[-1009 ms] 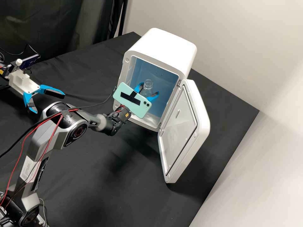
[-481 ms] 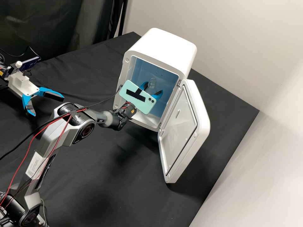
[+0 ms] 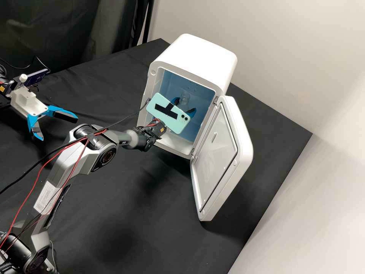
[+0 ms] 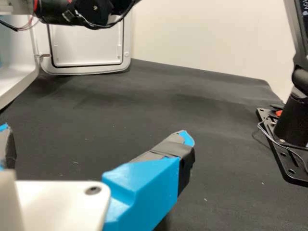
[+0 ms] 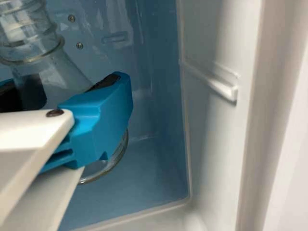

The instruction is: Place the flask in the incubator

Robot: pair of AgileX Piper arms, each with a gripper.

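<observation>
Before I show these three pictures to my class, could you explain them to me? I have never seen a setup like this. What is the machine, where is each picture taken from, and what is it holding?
These are two robot arms working at a black bench. The wide picture comes from a fixed camera looking down on the bench. The other two come from cameras on each arm's wrist. On the bench stands a white incubator with its door swung open. The right arm's fingers, bright blue, are inside it and closed on a glass flask. The left arm's fingers hang open above the bench, holding nothing.
</observation>
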